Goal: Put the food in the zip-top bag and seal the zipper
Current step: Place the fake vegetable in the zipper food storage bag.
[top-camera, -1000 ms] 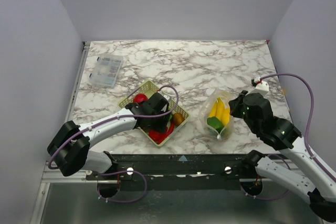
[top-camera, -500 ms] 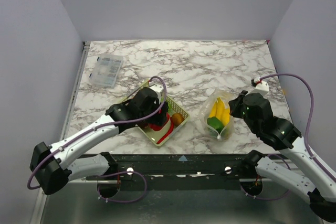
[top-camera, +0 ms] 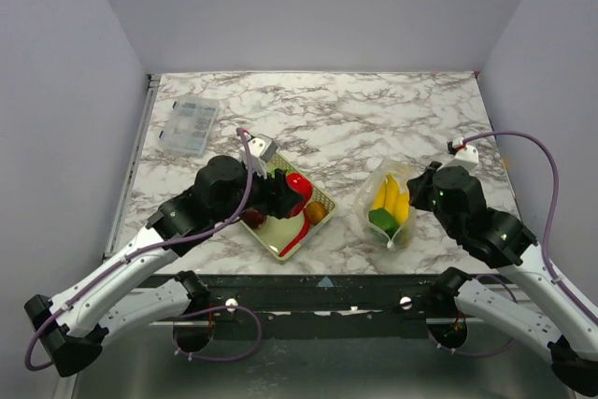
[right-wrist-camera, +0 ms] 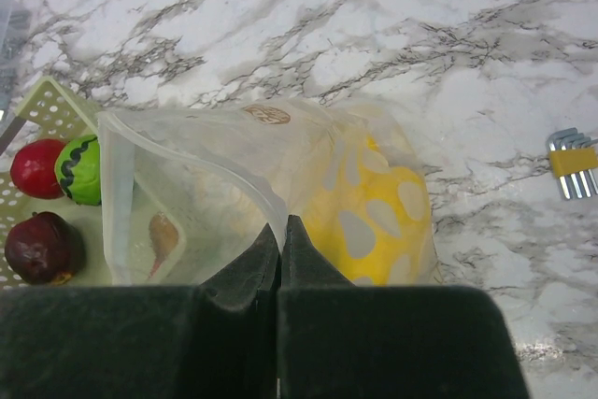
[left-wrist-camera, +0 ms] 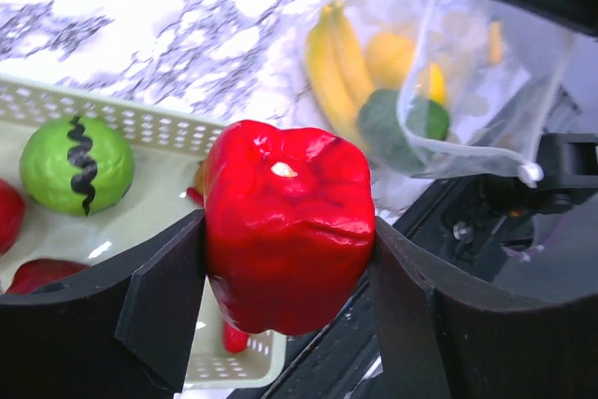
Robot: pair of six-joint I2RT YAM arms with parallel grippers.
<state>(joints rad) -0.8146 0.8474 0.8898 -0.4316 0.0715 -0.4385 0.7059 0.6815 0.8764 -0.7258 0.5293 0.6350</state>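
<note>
My left gripper (top-camera: 295, 192) is shut on a glossy red pepper (top-camera: 298, 184), held just above the pale yellow basket (top-camera: 269, 231). In the left wrist view the red pepper (left-wrist-camera: 285, 221) fills the space between both fingers (left-wrist-camera: 168, 296), with a green striped fruit (left-wrist-camera: 75, 163) lying in the basket (left-wrist-camera: 140, 119) behind. The zip-top bag (top-camera: 388, 201) lies to the right with its mouth open toward the basket, holding bananas (top-camera: 391, 195) and a green pepper (top-camera: 380, 220). My right gripper (right-wrist-camera: 280, 231) is shut on the edge of the bag (right-wrist-camera: 215, 165) at its mouth strip.
A clear compartment box (top-camera: 190, 126) sits at the back left. Hex keys (right-wrist-camera: 572, 163) lie right of the bag. A dark red fruit (top-camera: 252, 219), a brown fruit (top-camera: 318, 212) and a red chili (top-camera: 294, 235) stay in the basket. The black front rail (top-camera: 318, 292) runs close below.
The left gripper has risen out of the basket with the red pepper, the arm drawing back to the left and the wrist turning toward the bag. The right arm has not moved.
</note>
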